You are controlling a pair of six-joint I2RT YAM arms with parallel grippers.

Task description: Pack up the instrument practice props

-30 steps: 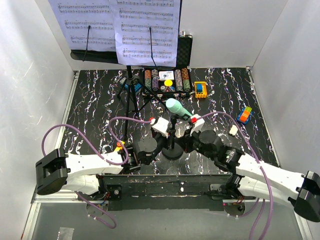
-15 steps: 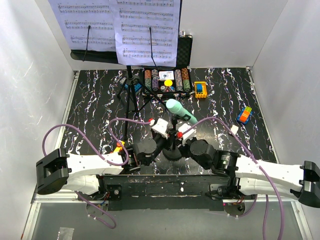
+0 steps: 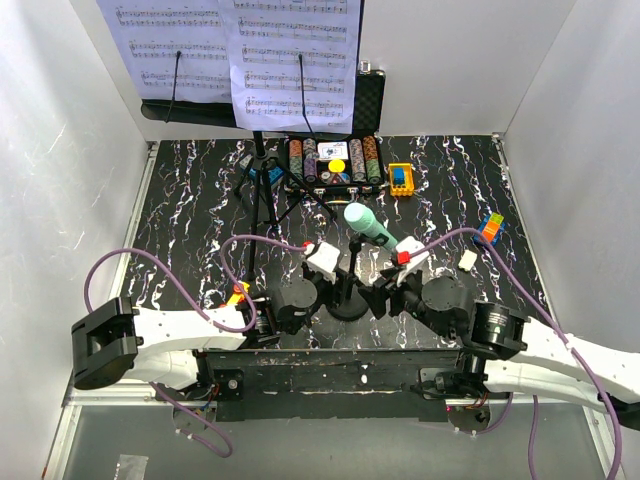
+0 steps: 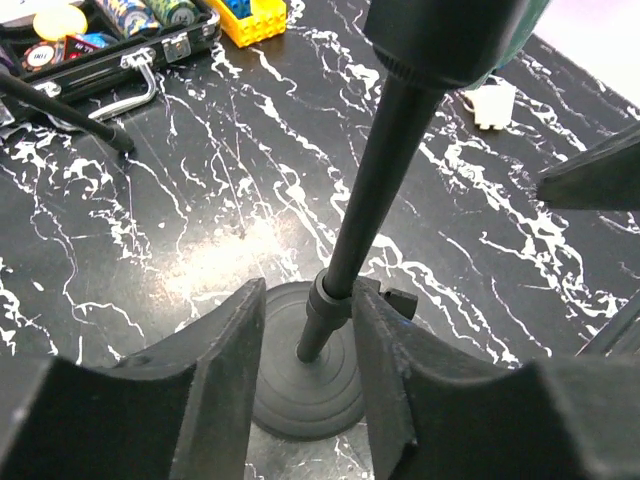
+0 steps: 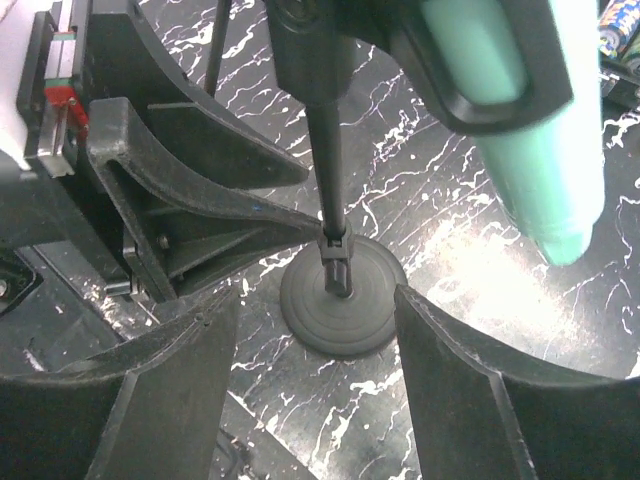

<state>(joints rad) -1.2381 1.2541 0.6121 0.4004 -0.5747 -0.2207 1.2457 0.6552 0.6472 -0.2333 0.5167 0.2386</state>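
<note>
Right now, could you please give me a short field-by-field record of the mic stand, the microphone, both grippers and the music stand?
mic stand: upright on its round base
microphone: mint green, tilted in the clip atop the stand
left gripper: open, one finger either side of the pole just above the base
right gripper: open wide, pointed at the base, holding nothing
music stand: standing at the back left
sheet music pages: on the music stand's desk
packed so far: nothing that shows
</note>
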